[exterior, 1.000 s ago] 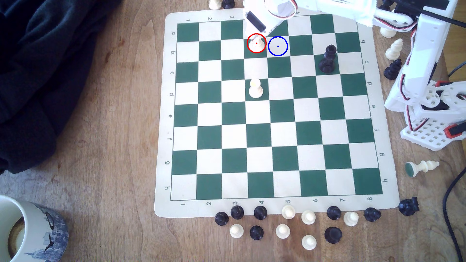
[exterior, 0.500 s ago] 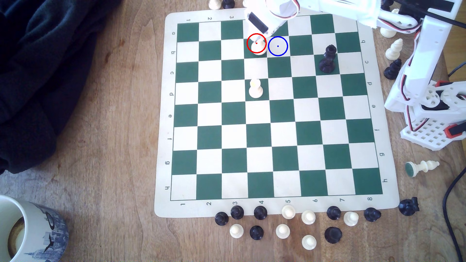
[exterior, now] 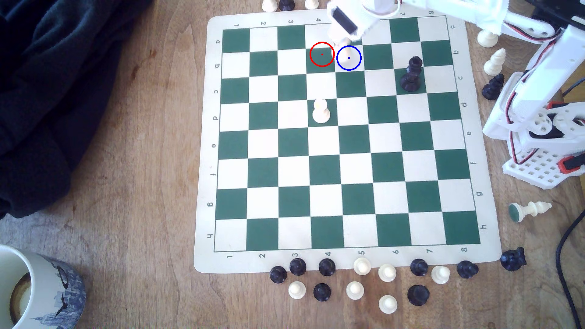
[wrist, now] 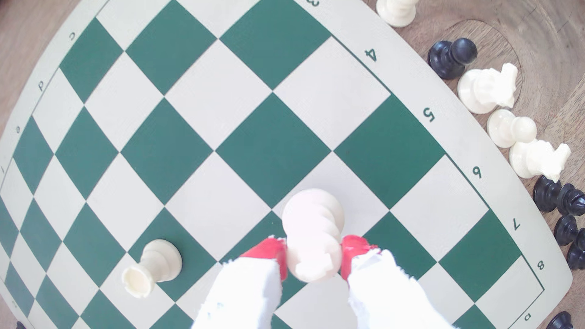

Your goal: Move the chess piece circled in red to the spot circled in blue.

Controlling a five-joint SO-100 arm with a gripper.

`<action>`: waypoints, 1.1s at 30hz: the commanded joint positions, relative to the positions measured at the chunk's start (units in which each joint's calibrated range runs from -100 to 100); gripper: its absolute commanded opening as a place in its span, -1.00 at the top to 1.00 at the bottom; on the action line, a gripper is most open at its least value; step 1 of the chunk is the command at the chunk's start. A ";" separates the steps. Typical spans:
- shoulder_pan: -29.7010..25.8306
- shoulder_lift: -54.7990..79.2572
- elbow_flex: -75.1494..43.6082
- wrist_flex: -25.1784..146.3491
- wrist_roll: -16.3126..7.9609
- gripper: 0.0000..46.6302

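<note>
White piece held over the blue-ringed square

The tall cream-white chess piece (wrist: 311, 234) is seen gripped near its top, its wide round base low in the wrist view's centre; the cream spot circled in blue (exterior: 349, 58) is found at the exterior view's upper centre, partly covered by it.

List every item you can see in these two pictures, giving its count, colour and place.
chessboard: one, green and cream, on the wooden table
tall white piece: one, cream, gripped over the blue-ringed square
red-ringed square: one, green, bare
white rook: one, cream, mid-board
tall black piece: one, black, toward the exterior view's right
spare pieces: about fourteen, black and cream, below the board; a few more beside the other edges
mug: one, blue-patterned, exterior view's lower left
cloth: one, dark, exterior view's left
gripper: one, white with red pads, shut on the tall white piece
</note>
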 commanded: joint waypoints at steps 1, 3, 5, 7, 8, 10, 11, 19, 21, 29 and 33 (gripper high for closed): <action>0.80 -6.40 0.83 -1.91 0.20 0.71; 0.72 -6.23 1.28 -2.15 0.20 0.71; 0.72 -5.80 1.55 -2.73 0.20 0.71; 0.72 -5.46 1.73 -3.14 0.20 0.71; 0.72 -5.38 2.01 -3.38 0.20 0.71; 0.80 -4.87 2.55 -4.04 0.24 0.71; 0.88 -4.70 2.64 -4.20 0.29 0.71; 1.11 -2.83 2.55 -5.27 0.88 0.71; 1.11 -2.58 2.82 -5.27 1.07 0.71; 1.66 -1.98 4.27 -4.86 2.15 0.70; 1.66 -1.81 4.82 -4.86 2.25 0.70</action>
